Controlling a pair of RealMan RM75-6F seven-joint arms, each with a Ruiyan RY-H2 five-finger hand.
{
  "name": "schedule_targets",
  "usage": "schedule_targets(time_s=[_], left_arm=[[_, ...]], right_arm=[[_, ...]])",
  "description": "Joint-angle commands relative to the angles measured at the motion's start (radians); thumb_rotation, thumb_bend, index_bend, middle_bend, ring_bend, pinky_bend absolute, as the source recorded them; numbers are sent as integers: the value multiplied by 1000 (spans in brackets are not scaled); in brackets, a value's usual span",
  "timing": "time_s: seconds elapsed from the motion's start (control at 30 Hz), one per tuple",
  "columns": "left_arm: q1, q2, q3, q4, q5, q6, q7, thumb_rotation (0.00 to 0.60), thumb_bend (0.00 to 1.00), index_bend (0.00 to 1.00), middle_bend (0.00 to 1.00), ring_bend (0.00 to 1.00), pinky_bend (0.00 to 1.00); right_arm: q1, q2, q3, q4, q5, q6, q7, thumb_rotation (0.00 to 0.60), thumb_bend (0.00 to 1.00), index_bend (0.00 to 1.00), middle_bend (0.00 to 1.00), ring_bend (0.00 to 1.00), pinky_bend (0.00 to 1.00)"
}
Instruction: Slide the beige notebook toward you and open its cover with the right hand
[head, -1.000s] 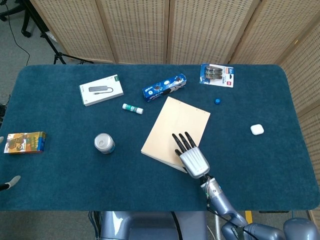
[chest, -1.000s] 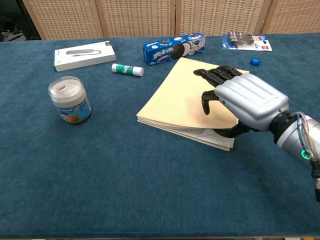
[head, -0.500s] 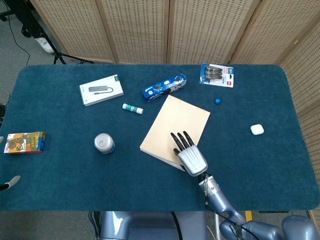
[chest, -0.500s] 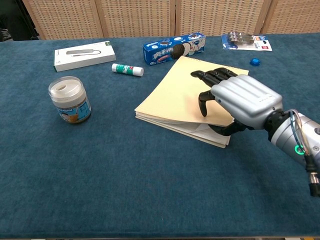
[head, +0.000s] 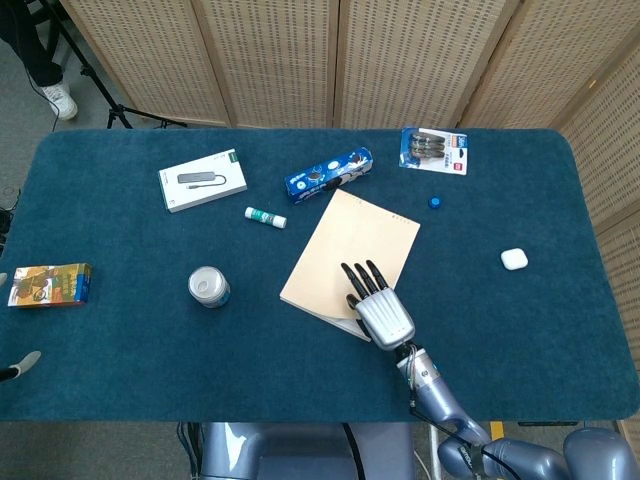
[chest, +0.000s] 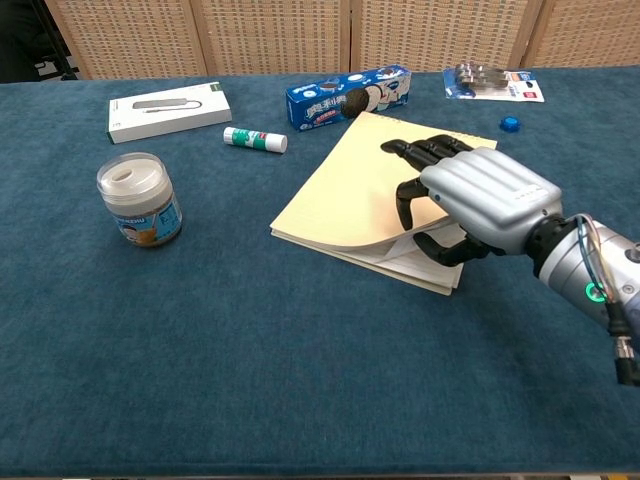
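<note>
The beige notebook (head: 345, 250) lies tilted in the middle of the blue table, also seen in the chest view (chest: 340, 190). My right hand (head: 380, 312) rests on its near right corner. In the chest view the right hand (chest: 480, 195) has its dark fingers on top of the cover and its thumb tucked beneath, so it pinches the cover. The cover's near edge curls up a little and white pages (chest: 400, 255) show under it. Of my left hand only a grey tip (head: 22, 364) shows at the left edge of the head view.
A blue cookie box (head: 328, 174) and a glue stick (head: 265, 217) lie just beyond the notebook. A can (head: 209, 287) stands to its left. Farther off are a white box (head: 202, 180), a battery pack (head: 433, 150), a blue cap (head: 435, 202), a white case (head: 514, 259) and a snack box (head: 50, 285).
The notebook has slid slightly away from me and to the left under the right hand. The thumb has gone under the cover, whose near corner now lifts off the white pages.
</note>
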Motion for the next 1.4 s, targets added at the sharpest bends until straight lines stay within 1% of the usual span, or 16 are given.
schedule_targets(time_s=[0.03, 0.2, 0.37, 0.57, 0.77, 0.9, 1.0, 1.1, 1.2, 1.4], left_arm=[[0, 0, 1, 0, 1, 0, -1, 600, 0, 0, 0, 0, 0], [-1, 0, 0, 1, -2, -2, -1, 600, 0, 0, 0, 0, 0], [-1, -1, 0, -1, -2, -3, 3, 600, 0, 0, 0, 0, 0], [-1, -3, 1, -2, 0, -2, 8, 600, 0, 0, 0, 0, 0], [-2, -8, 4, -4, 3, -3, 21, 600, 0, 0, 0, 0, 0], [-2, -9, 4, -6, 4, -2, 27, 600, 0, 0, 0, 0, 0], [-1, -11, 5, -6, 5, -2, 29, 600, 0, 0, 0, 0, 0], [-1, -11, 5, -7, 4, -1, 30, 600, 0, 0, 0, 0, 0], [0, -11, 6, -7, 6, 0, 31, 600, 0, 0, 0, 0, 0], [2, -11, 8, -8, 10, 3, 31, 600, 0, 0, 0, 0, 0]], right_arm=[[1, 2, 0, -3, 5, -3, 10, 600, 517, 686, 0, 0, 0], [0, 21, -3, -27, 19, -15, 42, 600, 535, 752, 0, 0, 0], [-7, 70, -23, -78, 10, -18, 64, 600, 586, 780, 0, 0, 0], [-19, 153, -67, -152, -26, -16, 94, 600, 620, 790, 0, 0, 0], [-33, 252, -115, -256, -68, -13, 130, 600, 620, 792, 0, 0, 0], [-40, 303, -147, -300, -113, 1, 133, 600, 620, 792, 0, 0, 0], [-55, 351, -182, -337, -157, 23, 135, 600, 620, 792, 0, 0, 0], [-64, 381, -204, -359, -182, 33, 144, 600, 620, 792, 0, 0, 0], [-80, 424, -239, -386, -215, 47, 153, 600, 620, 792, 0, 0, 0], [-106, 477, -289, -402, -268, 70, 178, 600, 620, 798, 0, 0, 0]])
